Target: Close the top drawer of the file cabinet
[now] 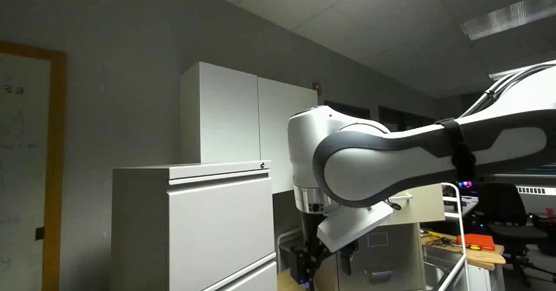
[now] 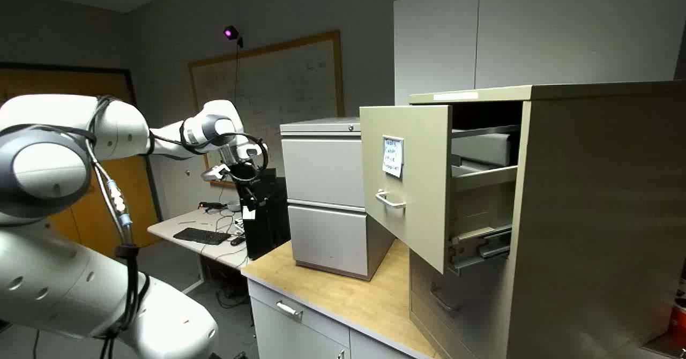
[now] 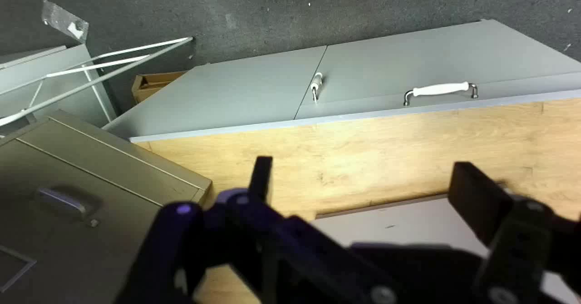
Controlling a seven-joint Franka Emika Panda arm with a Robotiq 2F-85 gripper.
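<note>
gripper (image 3: 365, 180): jaws spread; nothing between them
handle (image 2: 392, 203): likely smooth, slippery; unneeded for a push
top drawer (image 2: 420, 187): jutting from the file cabinet (image 2: 584, 209); probably rigid, fairly heavy, easy once rolling; best pressed flat near mid-front
file cabinet: upright; should stay put

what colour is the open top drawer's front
The top drawer has a pale beige-tan front, clearest in an exterior view.

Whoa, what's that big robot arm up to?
The robot arm is here to close the top drawer of the file cabinet. Right now the top drawer sticks out, so that isn't done yet. The gripper is open, holding nothing, and it isn't touching the top drawer.
</note>
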